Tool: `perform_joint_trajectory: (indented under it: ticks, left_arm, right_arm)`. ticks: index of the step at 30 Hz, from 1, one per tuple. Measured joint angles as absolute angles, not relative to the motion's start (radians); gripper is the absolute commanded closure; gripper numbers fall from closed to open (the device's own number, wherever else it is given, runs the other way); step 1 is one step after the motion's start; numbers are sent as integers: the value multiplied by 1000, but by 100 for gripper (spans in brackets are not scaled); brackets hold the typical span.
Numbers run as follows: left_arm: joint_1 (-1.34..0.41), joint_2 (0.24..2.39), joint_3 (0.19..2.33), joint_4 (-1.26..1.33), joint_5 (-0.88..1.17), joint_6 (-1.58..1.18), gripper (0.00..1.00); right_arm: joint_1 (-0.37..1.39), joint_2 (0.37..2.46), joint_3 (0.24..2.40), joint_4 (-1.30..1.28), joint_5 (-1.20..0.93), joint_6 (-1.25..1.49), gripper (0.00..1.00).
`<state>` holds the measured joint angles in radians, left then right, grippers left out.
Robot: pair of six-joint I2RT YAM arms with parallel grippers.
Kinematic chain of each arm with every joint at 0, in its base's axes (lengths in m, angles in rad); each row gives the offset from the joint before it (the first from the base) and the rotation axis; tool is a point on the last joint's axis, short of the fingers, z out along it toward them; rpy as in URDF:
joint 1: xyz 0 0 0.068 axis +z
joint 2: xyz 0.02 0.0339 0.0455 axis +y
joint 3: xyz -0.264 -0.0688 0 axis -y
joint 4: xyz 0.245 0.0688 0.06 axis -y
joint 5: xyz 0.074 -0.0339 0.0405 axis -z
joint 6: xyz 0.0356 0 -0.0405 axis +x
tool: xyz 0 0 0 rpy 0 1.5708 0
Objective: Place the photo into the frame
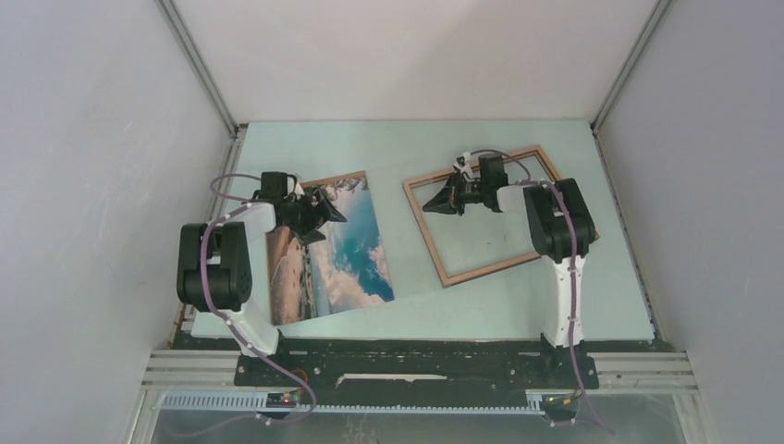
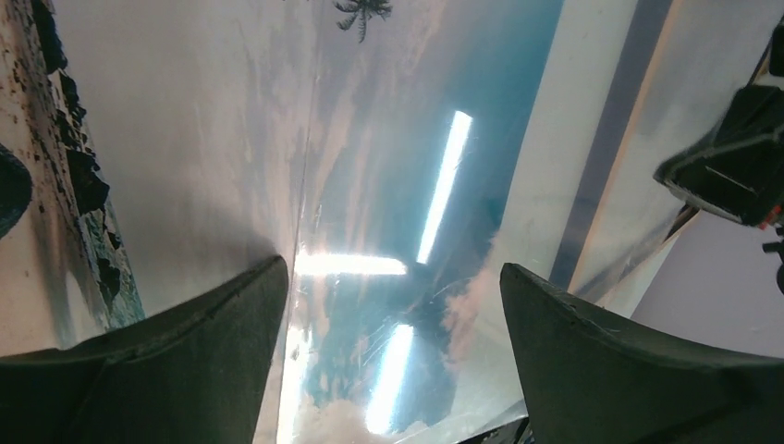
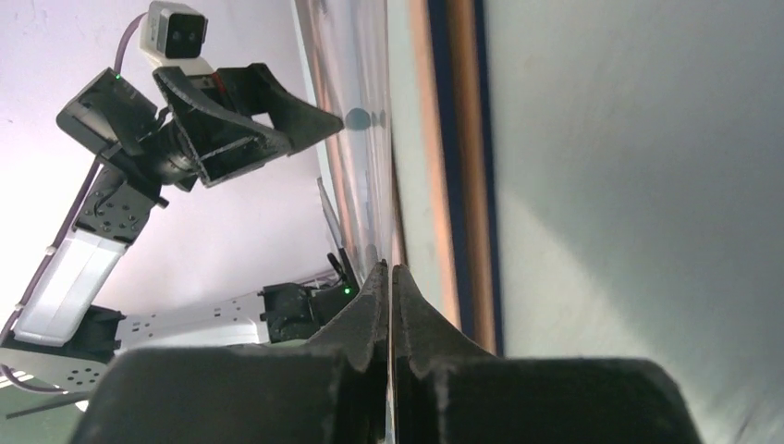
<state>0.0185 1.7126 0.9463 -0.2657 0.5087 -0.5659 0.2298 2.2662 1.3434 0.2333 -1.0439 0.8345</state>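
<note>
- Presently, photo (image 1: 347,250) (image 2: 370,139): glossy beach print, lying flat and face up on the table's left half, outside the frame and apart from it
- Frame (image 1: 490,268) (image 3: 462,185): thin light-brown wood, lying flat and skewed on the right half, with the table surface showing through its opening
- Left gripper (image 1: 328,215) (image 2: 393,268): fingers spread wide, poised over the photo's far end, grasping nothing
- Right gripper (image 1: 430,205) (image 3: 389,273): fingers clenched tip to tip by the frame's left rail; whether anything thin is pinched between them cannot be told
- Table (image 1: 481,314): pale green top inside white walls
</note>
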Motion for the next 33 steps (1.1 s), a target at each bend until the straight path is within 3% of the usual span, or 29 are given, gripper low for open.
perform_joint_trajectory:
  ticks: [7,12,18,23,29,33]
  left_arm:
    - [17,1566,944,-265,496,-567,2]
    - [-29,1375,908,-172,483,-615,2]
    - [-191,1254,866,-23,397,-748,2]
    - [-291,1343,899,104,329,-805,3]
    - [-317,1594,1047,214,239,-802,3]
    - [-319,1748,1196,269,209,-785,9]
  right_arm:
    - [159,1894,1115,154,-988,820,100]
    - [-27,1638,912,176,-932,844,100]
    - [-166,1607,764,236,-845,904,100]
    - [-150,1612,738,328,-771,931,100]
    - [-171,1611,687,471,-623,985,100]
    - [-202,1602,617,524,-543,1023,100]
